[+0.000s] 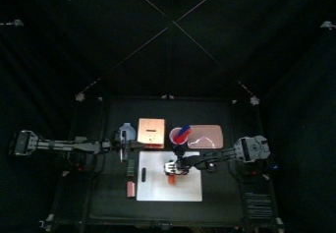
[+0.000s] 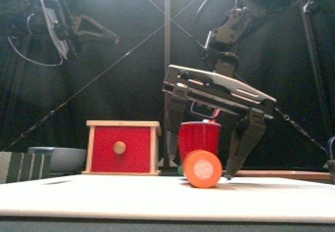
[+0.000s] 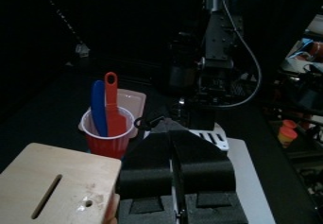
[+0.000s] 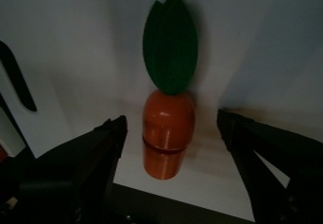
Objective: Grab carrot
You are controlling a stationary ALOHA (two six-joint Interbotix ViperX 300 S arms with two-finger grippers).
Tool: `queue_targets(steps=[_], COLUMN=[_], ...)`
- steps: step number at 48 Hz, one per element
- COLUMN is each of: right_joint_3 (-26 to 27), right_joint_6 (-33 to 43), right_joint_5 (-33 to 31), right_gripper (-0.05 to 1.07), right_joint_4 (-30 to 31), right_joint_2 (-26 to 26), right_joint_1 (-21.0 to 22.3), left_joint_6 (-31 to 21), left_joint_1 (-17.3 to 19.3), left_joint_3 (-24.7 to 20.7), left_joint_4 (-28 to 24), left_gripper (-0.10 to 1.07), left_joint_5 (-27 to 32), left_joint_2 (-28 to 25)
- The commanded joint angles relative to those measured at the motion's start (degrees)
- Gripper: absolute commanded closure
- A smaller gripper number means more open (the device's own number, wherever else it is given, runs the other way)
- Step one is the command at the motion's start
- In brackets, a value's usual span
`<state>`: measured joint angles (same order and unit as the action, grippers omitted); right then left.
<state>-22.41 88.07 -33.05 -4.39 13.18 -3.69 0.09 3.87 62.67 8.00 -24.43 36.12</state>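
Two open jaws flank carrot (image 4: 171,124) — green top hidden in front view

Robot lab test pen, black curtains (image 1: 53,129), small black table (image 1: 105,203), two arms

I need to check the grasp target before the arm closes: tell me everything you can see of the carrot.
The small orange toy carrot has a short rounded body with a groove around it and a flat dark green leaf at one end; it looks like painted wood. It lies on its side on the white sheet, its round orange end facing the front camera. The open right gripper straddles it, jaws either side, not touching.
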Motion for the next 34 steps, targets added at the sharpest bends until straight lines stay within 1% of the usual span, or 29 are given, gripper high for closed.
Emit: queue_targets(steps=[1, 8, 13, 21, 30, 34], right_joint_3=[1.8, 3.4, 4.1, 4.9, 6.7, 7.9], right_joint_6=[0.1, 0.0, 0.1, 0.1, 0.1, 0.0], right_joint_5=[0.1, -0.3, -0.7, -2.2, -6.4, -8.0], right_gripper=[0.00, 0.02, 0.06, 0.18, 0.34, 0.39], right_joint_4=[-0.2, -0.1, -0.1, -0.3, -0.1, 0.7], right_joint_2=[-0.7, 0.6, 1.5, 2.2, 2.6, 2.5], right_joint_1=[0.4, 0.5, 0.8, 1.1, 1.1, 1.1], left_joint_6=[0.1, 0.1, 0.1, 0.2, 0.2, 0.2], left_joint_1=[-0.2, -0.2, -0.2, -0.2, -0.2, -0.2], left_joint_3=[-1.1, -0.8, -0.5, -0.3, 0.3, 0.5], left_joint_4=[-0.1, -0.1, -0.1, -0.1, -0.4, -0.6], left_gripper=[0.89, 0.89, 0.89, 0.89, 0.89, 0.89], left_joint_5=[-0.8, -1.0, -1.0, -1.1, -1.7, -2.2], left_joint_2=[0.1, 0.1, 0.1, 0.1, 0.1, 0.1])
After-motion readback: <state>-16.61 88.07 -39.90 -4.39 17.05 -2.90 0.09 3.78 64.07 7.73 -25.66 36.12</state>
